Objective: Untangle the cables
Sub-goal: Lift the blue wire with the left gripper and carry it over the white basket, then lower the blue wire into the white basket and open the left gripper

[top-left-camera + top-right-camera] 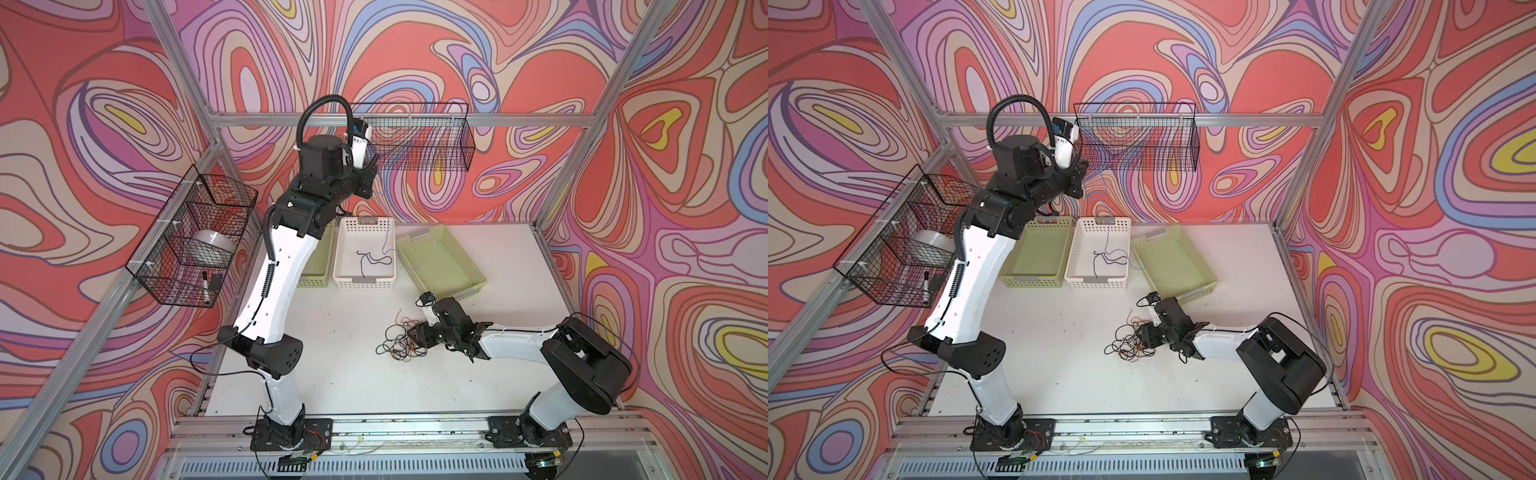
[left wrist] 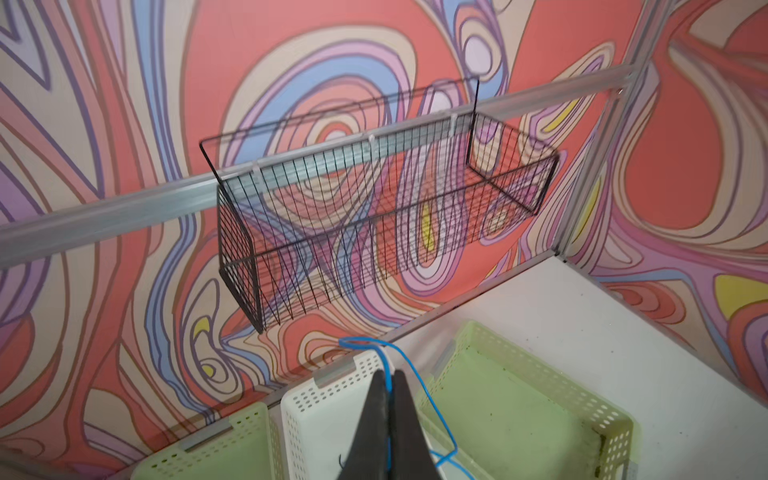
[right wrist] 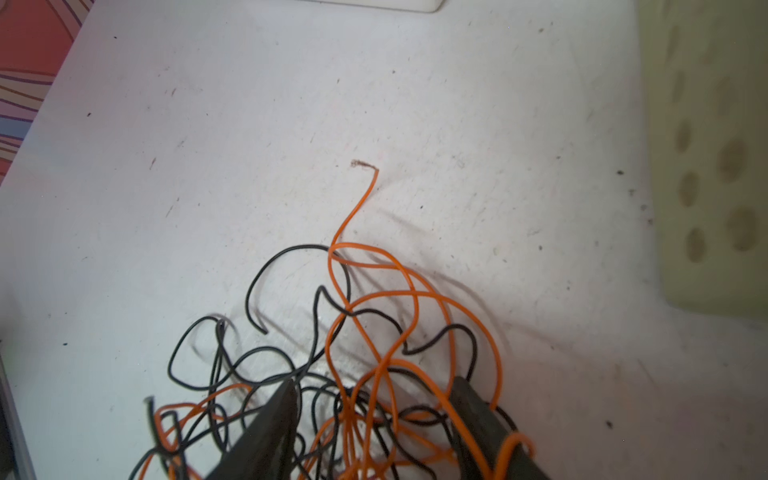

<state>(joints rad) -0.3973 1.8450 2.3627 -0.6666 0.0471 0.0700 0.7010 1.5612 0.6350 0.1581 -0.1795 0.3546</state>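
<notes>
Left wrist view: blue cable [image 2: 361, 340] is being clenched by left gripper [image 2: 389, 374] above white tray [image 2: 316, 415], release judged due next; tangle [image 3: 332, 365] is being straddled by unclenched right gripper [image 3: 374, 382].

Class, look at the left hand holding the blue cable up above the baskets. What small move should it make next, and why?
Probably lower the left hand toward the white basket and open it. It is shut on the blue cable, which hangs apart from the tangle on the table. The lower part of the blue cable drapes into that basket, near a dark cable.
</notes>
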